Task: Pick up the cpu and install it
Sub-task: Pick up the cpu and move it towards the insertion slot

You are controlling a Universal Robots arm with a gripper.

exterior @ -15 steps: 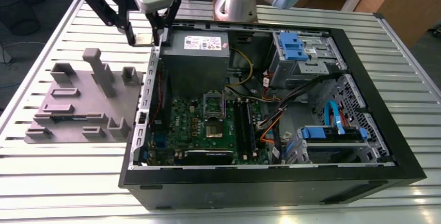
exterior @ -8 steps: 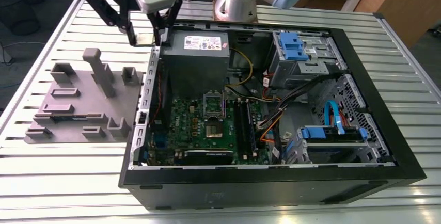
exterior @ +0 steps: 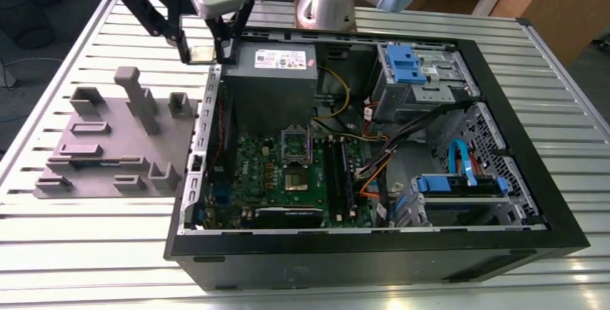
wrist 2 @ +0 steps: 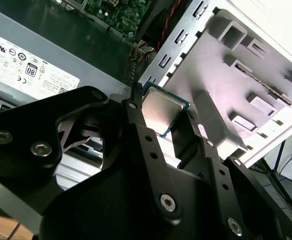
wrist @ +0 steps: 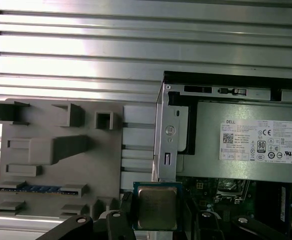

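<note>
silver-grey cpu (wrist: pixel 157 207), rim perhaps teal, black claw (exterior: pixel 203 54), grey fixture (exterior: pixel 105 138)

You are working in a robotics lab or workshop: an aluminium-profile table (exterior: pixel 96 253) carries an opened desktop computer case (exterior: pixel 381 271), a grey fixture block (exterior: pixel 105 146) and the robot arm's base (exterior: pixel 324 6).

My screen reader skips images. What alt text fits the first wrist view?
The gripper holds the cpu at the edge of the open computer case; a grey fixture block lies beside the case on the slatted table.
</note>
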